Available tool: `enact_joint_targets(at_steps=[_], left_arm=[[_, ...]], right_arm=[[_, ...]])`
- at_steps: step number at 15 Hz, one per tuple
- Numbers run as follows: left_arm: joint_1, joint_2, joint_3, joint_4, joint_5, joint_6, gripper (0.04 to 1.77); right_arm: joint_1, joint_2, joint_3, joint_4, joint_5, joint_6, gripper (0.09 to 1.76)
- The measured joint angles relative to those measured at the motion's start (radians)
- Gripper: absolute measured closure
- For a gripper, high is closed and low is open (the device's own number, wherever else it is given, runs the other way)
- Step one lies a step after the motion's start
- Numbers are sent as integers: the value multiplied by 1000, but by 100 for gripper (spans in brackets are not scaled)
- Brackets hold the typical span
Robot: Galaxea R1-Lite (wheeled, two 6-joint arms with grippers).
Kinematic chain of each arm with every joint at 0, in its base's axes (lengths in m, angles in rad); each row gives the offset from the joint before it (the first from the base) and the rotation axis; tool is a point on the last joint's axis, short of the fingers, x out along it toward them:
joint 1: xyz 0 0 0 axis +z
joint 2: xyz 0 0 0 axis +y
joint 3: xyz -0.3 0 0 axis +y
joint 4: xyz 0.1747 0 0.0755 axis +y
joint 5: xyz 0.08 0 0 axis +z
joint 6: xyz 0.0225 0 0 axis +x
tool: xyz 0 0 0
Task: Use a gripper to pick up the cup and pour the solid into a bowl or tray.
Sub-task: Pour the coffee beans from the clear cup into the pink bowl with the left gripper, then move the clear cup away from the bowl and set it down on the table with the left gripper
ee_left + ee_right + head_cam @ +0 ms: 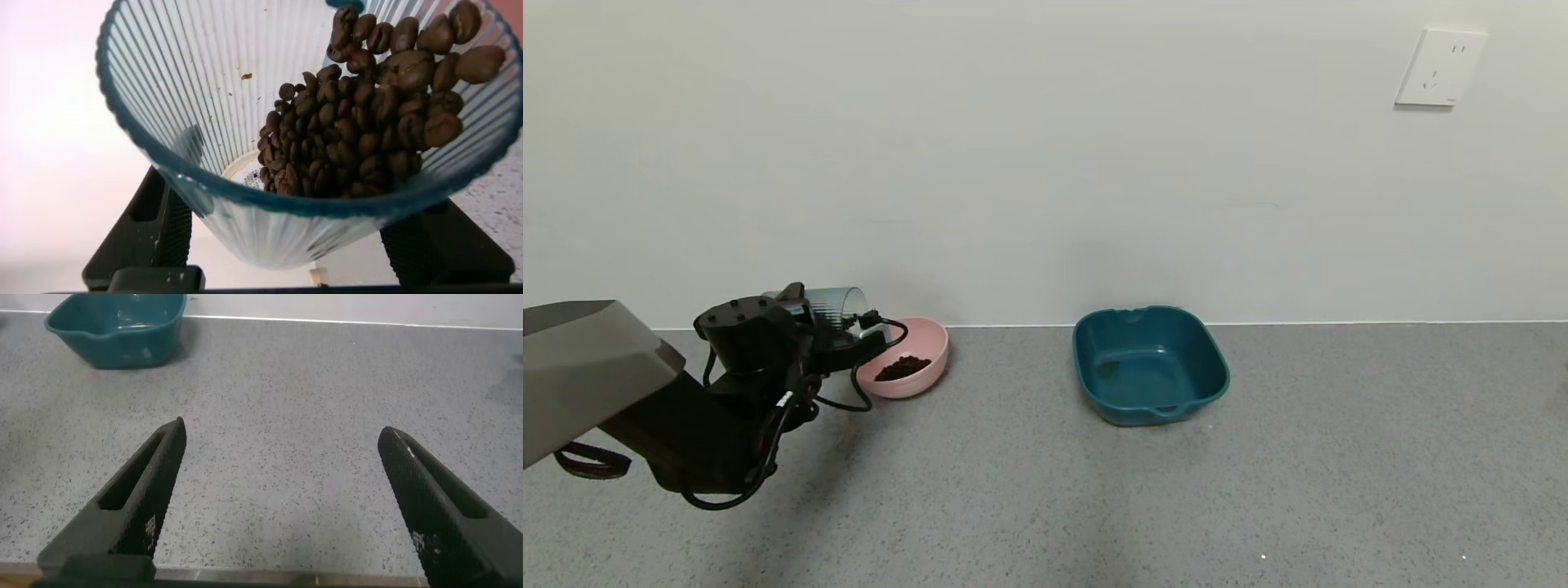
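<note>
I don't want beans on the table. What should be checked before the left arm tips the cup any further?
1. Left gripper holds the cup: ok, jaws clamp both sides in the left wrist view.
2. Cup mouth over the pink bowl: ok in the head view, near its left rim.
3. Beans left in the cup: ok, many remain.
4. Room in the bowl: ok, only a small pile inside.
5. Teal tray out of the way: ok.
6. Right gripper clear of the pour: ok, open over bare table top.
</note>
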State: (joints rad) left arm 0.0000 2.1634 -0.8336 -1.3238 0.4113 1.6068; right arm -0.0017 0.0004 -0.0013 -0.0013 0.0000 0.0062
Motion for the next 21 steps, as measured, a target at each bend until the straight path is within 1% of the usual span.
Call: enact_joint_targets(at_steps=[3,5,10,13,14,16,18,21], left_arm=[[0,-24,29,11,0,-52,52],[0,-51,47,61,0,-89,52],[-13,-185,64,322,-3,-257,52],[-16,-267,49,451,-42,-373,52],[-16,-286,41,478,-49,-406,52],[-17,-319,24,568,-59,-482,52],[-15,-354,6,687,-106,-555,52],[-19,-413,-39,889,-165,-708,52]], right_arm=[[0,0,0,0,0,0,14],[0,0,0,0,0,0,14],[0,0,0,0,0,0,14],[0,0,0,0,0,0,14],[0,0,0,0,0,0,14],[0,0,0,0,0,0,14],[0,0,0,0,0,0,14],[0,0,0,0,0,0,14]])
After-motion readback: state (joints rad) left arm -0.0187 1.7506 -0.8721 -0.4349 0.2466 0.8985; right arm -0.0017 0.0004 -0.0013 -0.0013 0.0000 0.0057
